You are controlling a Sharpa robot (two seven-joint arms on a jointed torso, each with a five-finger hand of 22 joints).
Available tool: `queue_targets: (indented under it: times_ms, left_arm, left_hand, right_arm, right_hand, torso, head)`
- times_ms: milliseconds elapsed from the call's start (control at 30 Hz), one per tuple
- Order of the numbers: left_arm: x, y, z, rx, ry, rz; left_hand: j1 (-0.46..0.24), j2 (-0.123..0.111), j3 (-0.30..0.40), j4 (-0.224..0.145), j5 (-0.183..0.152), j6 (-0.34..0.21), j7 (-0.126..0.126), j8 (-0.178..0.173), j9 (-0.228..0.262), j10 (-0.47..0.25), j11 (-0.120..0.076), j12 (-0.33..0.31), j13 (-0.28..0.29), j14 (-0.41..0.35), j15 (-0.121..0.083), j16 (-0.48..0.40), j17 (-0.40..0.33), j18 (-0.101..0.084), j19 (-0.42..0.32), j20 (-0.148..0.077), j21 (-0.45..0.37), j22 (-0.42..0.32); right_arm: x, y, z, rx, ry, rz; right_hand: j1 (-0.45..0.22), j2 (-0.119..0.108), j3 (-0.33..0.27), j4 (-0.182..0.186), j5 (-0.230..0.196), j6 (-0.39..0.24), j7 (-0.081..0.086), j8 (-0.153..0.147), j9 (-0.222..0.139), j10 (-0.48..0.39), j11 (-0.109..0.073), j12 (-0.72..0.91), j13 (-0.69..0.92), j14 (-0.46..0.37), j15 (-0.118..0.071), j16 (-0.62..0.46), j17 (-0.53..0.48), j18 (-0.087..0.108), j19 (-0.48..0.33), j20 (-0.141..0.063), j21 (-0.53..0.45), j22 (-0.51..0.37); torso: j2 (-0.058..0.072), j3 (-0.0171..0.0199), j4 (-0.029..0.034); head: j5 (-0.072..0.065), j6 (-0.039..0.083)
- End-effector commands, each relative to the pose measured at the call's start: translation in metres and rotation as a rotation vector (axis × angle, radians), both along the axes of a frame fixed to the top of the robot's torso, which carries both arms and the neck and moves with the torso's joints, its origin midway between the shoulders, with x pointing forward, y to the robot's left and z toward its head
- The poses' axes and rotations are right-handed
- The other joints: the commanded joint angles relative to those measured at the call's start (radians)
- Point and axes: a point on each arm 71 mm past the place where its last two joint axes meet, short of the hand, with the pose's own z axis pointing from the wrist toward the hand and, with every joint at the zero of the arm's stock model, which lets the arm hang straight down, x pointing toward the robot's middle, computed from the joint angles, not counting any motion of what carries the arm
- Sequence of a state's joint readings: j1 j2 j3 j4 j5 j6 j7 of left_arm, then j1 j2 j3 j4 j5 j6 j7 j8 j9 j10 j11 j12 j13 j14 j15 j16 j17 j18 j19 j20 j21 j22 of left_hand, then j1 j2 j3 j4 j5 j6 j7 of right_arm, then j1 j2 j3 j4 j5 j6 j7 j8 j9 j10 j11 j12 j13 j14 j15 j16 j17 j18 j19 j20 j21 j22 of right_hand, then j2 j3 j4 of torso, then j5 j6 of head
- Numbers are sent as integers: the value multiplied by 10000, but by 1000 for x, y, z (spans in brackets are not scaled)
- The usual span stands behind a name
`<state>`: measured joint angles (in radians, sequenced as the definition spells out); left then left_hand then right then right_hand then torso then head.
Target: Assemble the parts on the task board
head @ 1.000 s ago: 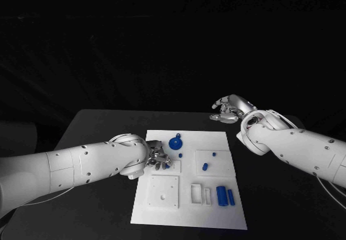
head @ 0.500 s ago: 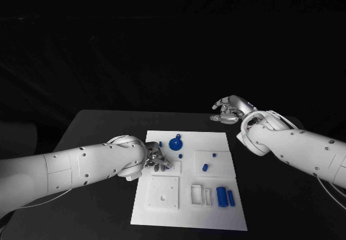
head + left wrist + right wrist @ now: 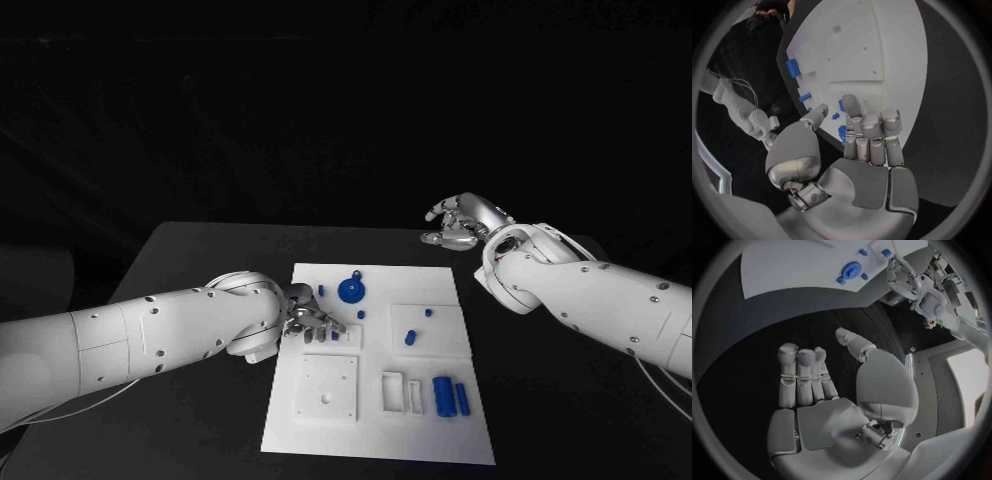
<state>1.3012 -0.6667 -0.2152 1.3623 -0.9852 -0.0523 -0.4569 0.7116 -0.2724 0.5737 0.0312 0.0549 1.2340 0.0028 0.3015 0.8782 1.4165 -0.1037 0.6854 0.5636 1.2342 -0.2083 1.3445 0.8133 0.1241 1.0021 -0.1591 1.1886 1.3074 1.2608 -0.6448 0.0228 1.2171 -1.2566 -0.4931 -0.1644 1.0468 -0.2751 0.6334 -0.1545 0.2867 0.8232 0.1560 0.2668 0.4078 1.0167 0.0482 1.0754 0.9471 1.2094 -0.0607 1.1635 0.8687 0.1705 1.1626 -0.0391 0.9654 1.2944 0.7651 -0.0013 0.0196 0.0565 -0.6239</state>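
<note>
Since a second ago my left hand (image 3: pixel 310 320) edged toward nine o'clock, fingers apart and empty over the task board (image 3: pixel 378 420); blue parts (image 3: pixel 351 290) lay at twelve o'clock; right hand (image 3: pixel 462 225) hovered empty, fingers apart

Matt white plastic-looking task board (image 3: pixel 378 430); matt black table (image 3: pixel 202 260); glossy silver metallic fingers (image 3: pixel 870 135).

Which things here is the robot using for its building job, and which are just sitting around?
For the job:
task board
blue parts, such as the round one and the two blocks
left hand, over the board's left edge, holding nothing
right hand, off beyond the board, holding nothing

Just there:
black table
</note>
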Motion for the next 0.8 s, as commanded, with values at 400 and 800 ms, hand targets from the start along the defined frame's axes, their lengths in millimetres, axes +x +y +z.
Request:
queue_targets:
  times_ms: [400,800]
  left_arm:
    - [29,24,43,-969,-406,875]
    - [59,40,52,-445,-658,1476]
  left_hand:
    - [960,1160,-697,-1057,771,-778,321,-723,-327,-695,313,-592,-339,-394,293,-237,-220,-107,-446,-996,-227,3]
    - [654,1114,-720,-704,715,-1417,533,-1243,-752,-794,489,-721,-419,-394,454,-254,-284,-121,-440,-964,-340,-62]
  right_arm:
    - [1,-4,-1,-62,25,-6]
    - [1,-2,-1,-49,30,12]
  right_hand:
    - [-1,-11,-62,23,54,-43,70,-5,2,-30,3,62,-21,0,-15,16,-14,913,53,-11,-51,17]
    - [5,-6,-61,23,62,-47,71,-5,3,-29,4,71,-29,4,-13,20,-16,913,57,-12,-53,20]
  torso:
    - [5,23,-14]
    - [25,10,-11]
  head:
    - [28,169]
    - [12,184]
